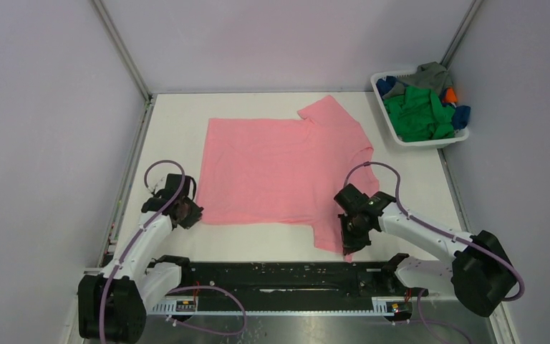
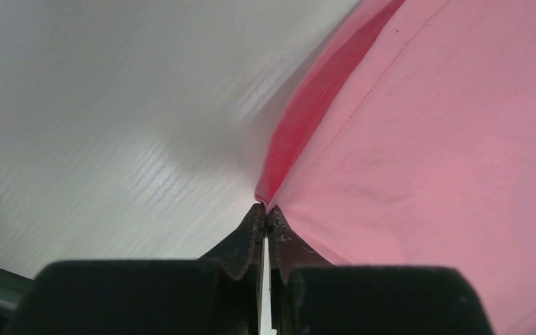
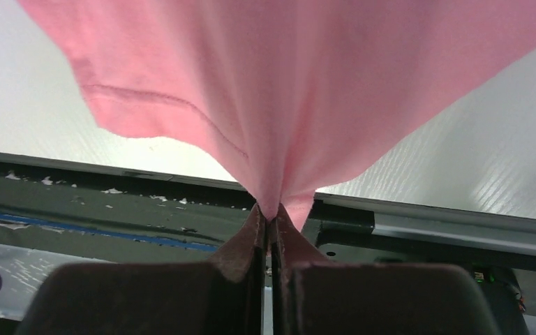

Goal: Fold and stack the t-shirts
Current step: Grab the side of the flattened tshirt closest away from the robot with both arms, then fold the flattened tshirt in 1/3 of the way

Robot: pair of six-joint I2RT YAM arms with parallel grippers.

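Salmon pink t-shirt [image 1: 279, 168] spread flat on the table [image 1: 179, 122], pinched at both near corners.
The left gripper [image 2: 265, 209] is clamped on the hem corner, the right gripper [image 3: 272, 213] on the near sleeve; I'd say both should rise together, keeping the edge taut, so the fold lands square.

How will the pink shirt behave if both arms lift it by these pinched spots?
Probably floppy: the pink shirt gathers into folds at the right fingers. Likely light, since the left fingers hold a mere corner without it slipping. It may slide easily when dragged, as the table looks smooth.
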